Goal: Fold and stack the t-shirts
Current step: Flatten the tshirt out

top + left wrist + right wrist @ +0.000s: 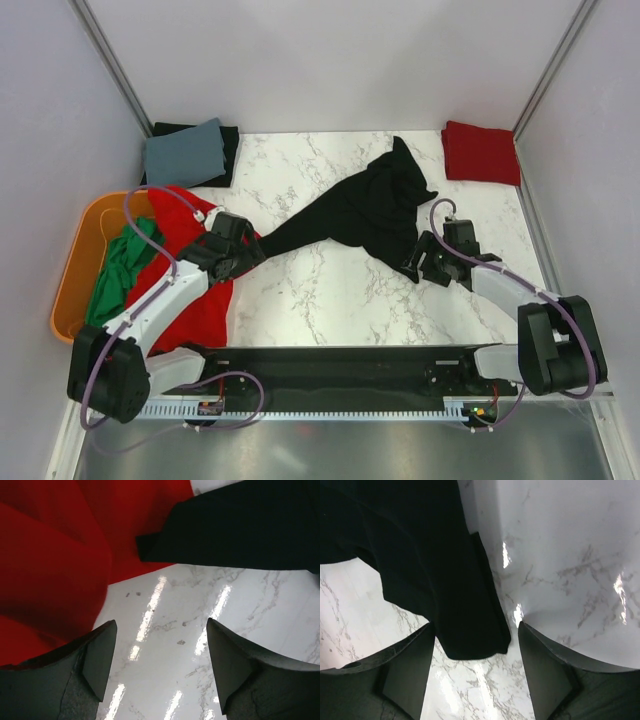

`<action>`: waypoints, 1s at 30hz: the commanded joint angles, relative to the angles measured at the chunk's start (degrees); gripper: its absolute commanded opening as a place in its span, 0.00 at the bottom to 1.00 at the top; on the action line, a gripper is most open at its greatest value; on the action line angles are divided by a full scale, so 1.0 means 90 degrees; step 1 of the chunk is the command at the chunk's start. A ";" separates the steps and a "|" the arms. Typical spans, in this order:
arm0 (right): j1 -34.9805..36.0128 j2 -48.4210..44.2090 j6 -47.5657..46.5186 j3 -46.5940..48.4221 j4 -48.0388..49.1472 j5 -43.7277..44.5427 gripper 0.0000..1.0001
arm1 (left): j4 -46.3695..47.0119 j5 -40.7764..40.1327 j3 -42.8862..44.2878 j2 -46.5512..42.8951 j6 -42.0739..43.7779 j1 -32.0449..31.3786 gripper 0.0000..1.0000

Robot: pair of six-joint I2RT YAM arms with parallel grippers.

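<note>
top external view showed the black shirt (355, 215) crumpled mid-table, one corner stretched toward the left gripper (248, 255) and its other end beside the right gripper (420, 262). both pairs of jaws stood spread, holding nothing, and each wrist view showed a cloth edge just ahead of the fingers. the step in hand looked like spreading the shirt flat; next, each gripper would need to pinch a corner.

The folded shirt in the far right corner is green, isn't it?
No, the folded shirt in the far right corner is red, as the top view shows; the green shirt is over at the orange tub on the left.
</note>
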 commanded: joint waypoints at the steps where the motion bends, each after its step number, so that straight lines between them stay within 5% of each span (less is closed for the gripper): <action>1: 0.0014 0.0388 0.0086 0.0005 0.0640 -0.0258 0.75 | 0.0140 -0.0431 0.0238 0.0421 -0.0342 0.0329 0.79; 8: 0.0014 0.0486 -0.0090 -0.0063 0.0719 -0.0268 0.48 | 0.0726 -0.0129 0.0678 0.1602 0.0019 0.0750 0.76; 18: 0.0004 0.0515 -0.0148 -0.0200 0.0797 -0.0395 0.25 | 0.1537 0.0359 0.1186 0.2697 0.0371 0.0799 0.66; 24: 0.0014 0.0740 -0.0197 -0.0063 0.0807 -0.0473 0.15 | 0.1840 0.0613 0.1127 0.3039 0.0459 0.0799 0.47; 27: 0.0004 0.0857 -0.0227 0.0005 0.0797 -0.0531 0.02 | 0.1899 0.0701 0.1176 0.3128 0.0507 0.0799 0.29; 30: 0.0004 0.0760 -0.0197 0.0054 0.0710 -0.0532 0.00 | 0.1802 0.0663 0.1254 0.2894 0.0469 0.0789 0.02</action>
